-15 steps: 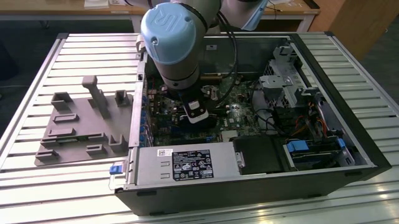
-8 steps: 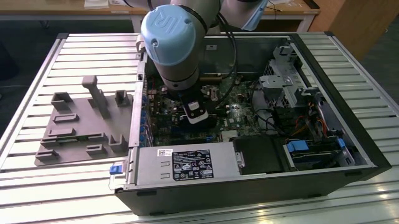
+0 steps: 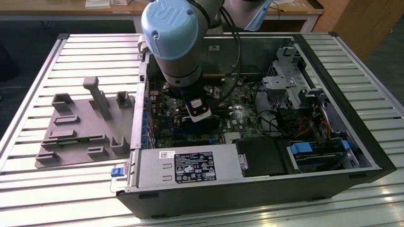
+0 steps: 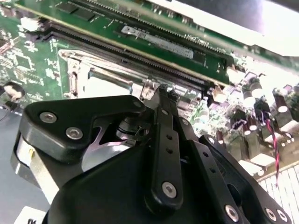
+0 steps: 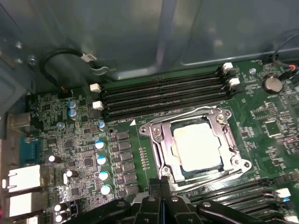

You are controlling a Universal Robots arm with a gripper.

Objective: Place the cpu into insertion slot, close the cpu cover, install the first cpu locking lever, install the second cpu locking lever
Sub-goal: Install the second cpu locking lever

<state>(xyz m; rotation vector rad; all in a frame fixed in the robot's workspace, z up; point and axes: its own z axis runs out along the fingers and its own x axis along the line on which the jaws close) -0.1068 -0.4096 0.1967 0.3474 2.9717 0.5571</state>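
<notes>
cpu [image 5: 196, 145]: seated in the insertion slot [image 5: 164, 157]
cpu cover [image 5: 219, 122]: down around it
tool [image 5: 161, 183]: fingers closed together, empty, at socket edge

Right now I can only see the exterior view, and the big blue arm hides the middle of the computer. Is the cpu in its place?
Observer: Yes. In the first wrist view the cpu lies flat in its socket, silver top up.
Operator: Is the lid thing down on it?
Observer: It looks down. The cpu cover lies flat around the cpu like a picture frame.
Operator: Where's the tool?
Observer: The tool is shut. Its tip is right at a corner of the cover, but I can't tell if it touches.
</notes>
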